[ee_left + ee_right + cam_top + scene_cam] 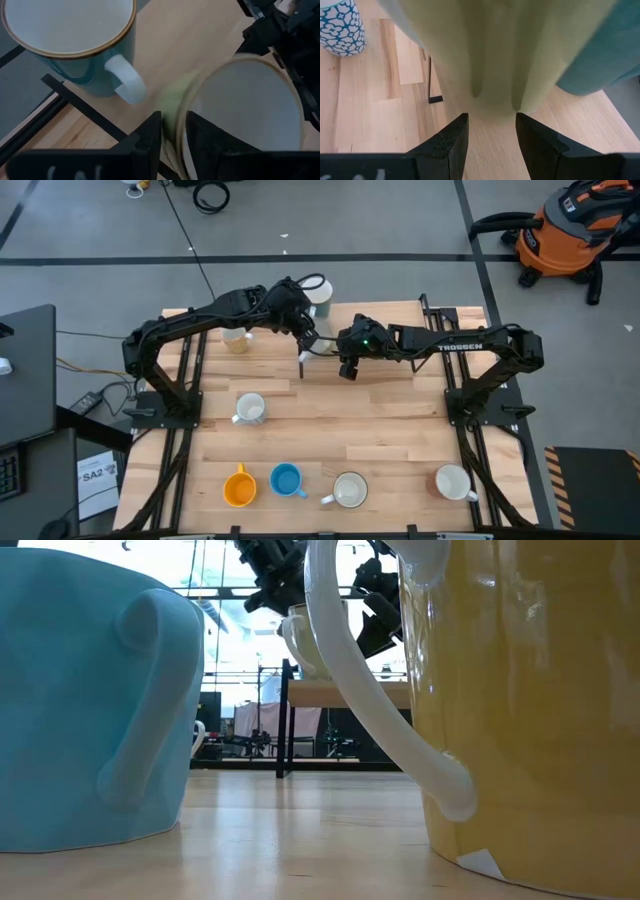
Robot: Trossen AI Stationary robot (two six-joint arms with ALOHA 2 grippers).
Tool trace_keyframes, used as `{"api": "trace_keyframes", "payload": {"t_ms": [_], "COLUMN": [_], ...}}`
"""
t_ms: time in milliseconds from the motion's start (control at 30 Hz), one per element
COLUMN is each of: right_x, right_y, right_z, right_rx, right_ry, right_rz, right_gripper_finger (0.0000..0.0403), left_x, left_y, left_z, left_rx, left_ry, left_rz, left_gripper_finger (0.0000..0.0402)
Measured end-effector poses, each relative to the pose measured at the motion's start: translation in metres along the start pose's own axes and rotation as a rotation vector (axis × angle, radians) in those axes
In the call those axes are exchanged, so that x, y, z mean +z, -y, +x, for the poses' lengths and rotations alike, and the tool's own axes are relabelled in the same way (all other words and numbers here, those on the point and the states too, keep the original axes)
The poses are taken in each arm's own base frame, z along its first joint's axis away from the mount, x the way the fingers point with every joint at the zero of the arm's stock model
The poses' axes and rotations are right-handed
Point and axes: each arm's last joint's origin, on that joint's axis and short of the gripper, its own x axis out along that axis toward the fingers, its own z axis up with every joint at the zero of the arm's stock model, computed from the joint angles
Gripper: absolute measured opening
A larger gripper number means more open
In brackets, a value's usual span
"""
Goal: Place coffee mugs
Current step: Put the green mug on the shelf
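Note:
A pale green mug [240, 105] [510, 45] stands upright on a raised wooden shelf at the far middle of the table, with its mouth facing my left wrist camera. Only my left gripper is on it. My left gripper [173, 137] [303, 335] comes from the left. My right gripper [491, 135] [347, 365] comes from the right, at the side away from the mug's handle. In the low view the mug [300, 640] shows small under both dark grippers. A teal mug [75, 55] [318, 292] stands upright on its base at the table's far edge, just behind. My left gripper has the pale green mug's rim [178, 125] between its fingers, one finger inside the mug and one outside. The fingers slant down from the table's left. The mug stands upright on the shelf. My right gripper has nothing between its two open fingertips, which are near the mug's body. The fingers slant down from the table's right. The mug's body stands just beyond the fingers, on the shelf.
A blue-and-white patterned mug [340, 27] and a black leg of the shelf stand on the wood beyond. A white mug [248, 408] stands mid-left. Along the near edge stand orange [238, 485], blue [287, 480] [90, 700], yellow [348, 490] [530, 710] and white [455, 482] mugs.

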Motion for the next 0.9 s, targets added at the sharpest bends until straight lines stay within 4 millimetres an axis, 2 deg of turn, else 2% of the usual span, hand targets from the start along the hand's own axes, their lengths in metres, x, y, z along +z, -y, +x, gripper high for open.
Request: {"api": "trace_keyframes", "payload": {"t_ms": [167,633,900], "right_x": [0.0,-0.0002,0.0043], "right_y": [0.0001,0.0013,0.0023], "right_z": [0.0,0.0,0.0], "right_rx": [-0.004,-0.036,-0.044], "right_ry": [-0.001,-0.005,0.041], "right_rz": [0.0,0.0,0.036], "right_gripper_finger": [0.017,0.017,0.017], "left_x": [0.0,0.0001,0.006], "left_y": [-0.0005,-0.001,0.0005], "left_z": [0.0,-0.0002,-0.0003], "left_rx": [0.004,0.025,0.012], "left_ry": [-0.001,0.006,0.067], "left_rz": [-0.001,0.002,-0.008], "left_gripper_finger": [0.011,0.011,0.011]}}
